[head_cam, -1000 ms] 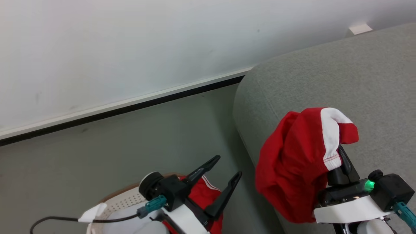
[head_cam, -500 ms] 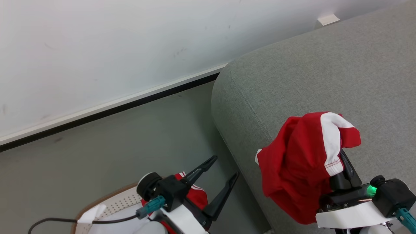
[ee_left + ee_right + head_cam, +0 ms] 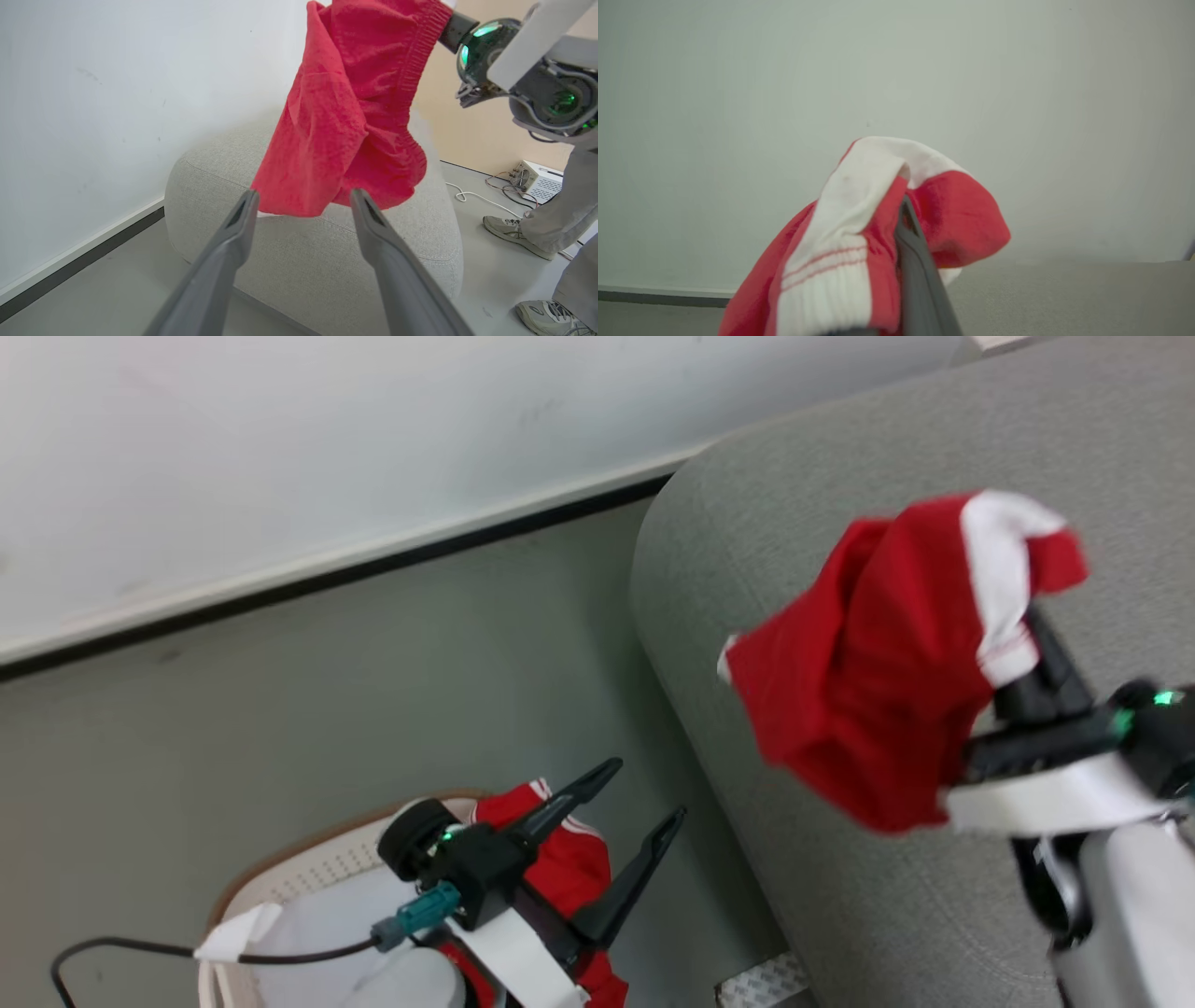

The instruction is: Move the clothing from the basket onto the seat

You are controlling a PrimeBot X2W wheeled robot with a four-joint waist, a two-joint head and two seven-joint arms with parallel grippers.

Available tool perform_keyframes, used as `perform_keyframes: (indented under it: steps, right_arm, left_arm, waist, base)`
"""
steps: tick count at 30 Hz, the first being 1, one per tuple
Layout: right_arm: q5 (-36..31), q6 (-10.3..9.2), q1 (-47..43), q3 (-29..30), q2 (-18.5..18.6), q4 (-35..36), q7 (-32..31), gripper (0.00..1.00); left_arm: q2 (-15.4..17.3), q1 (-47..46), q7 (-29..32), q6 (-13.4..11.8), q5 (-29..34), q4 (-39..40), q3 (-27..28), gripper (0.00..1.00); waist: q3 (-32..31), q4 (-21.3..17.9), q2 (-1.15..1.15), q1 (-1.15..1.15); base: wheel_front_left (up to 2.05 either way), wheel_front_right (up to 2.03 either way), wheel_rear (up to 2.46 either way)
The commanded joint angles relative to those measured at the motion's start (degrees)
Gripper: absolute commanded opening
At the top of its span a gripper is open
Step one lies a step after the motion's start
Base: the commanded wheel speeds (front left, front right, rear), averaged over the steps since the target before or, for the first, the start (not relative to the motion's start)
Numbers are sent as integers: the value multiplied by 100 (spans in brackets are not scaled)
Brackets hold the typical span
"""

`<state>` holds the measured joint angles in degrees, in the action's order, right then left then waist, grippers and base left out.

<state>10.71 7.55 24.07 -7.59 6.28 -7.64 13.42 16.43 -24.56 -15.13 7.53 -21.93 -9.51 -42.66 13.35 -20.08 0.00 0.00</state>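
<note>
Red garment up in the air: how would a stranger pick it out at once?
Find the big grey sofa. Above its rounded end, the right gripper holds up a bunched red garment with a white cuffed panel. The other red garment lies low in the basket on the floor.

My right gripper (image 3: pixel 1038 649) has its fingertips buried in the red garment (image 3: pixel 878 691), itself motion-blurred in the head view. My left arm (image 3: pixel 509 952) covers much of the basket (image 3: pixel 308 873), cropped at the bottom edge. A person (image 3: pixel 560 210) is cut off above the knees
</note>
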Motion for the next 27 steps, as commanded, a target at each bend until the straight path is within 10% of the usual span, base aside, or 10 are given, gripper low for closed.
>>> perform_keyframes:
  steps: [1, 12, 27]
  right_arm:
    - [253, -12, 255, 88, 12, 16, -34, 0]
    - [468, -12, 1840, 1165, 966, -114, -960, 0]
    - [-839, -13, 2787, 2291, 1456, -1493, -2034, 0]
  left_arm:
    - [91, -87, -3, -8, 34, 56, 2, 100]
    - [692, -418, -3, -7, -131, 482, 72, 100]
    - [1287, -705, -3, -7, -246, 913, 335, 100]
  waist:
    - [264, 171, 0, 0]
    - [1344, 698, 0, 0]
    - [2537, 1151, 0, 0]
  base:
    - [0, 0, 0]
    - [0, 0, 0]
    - [0, 0, 0]
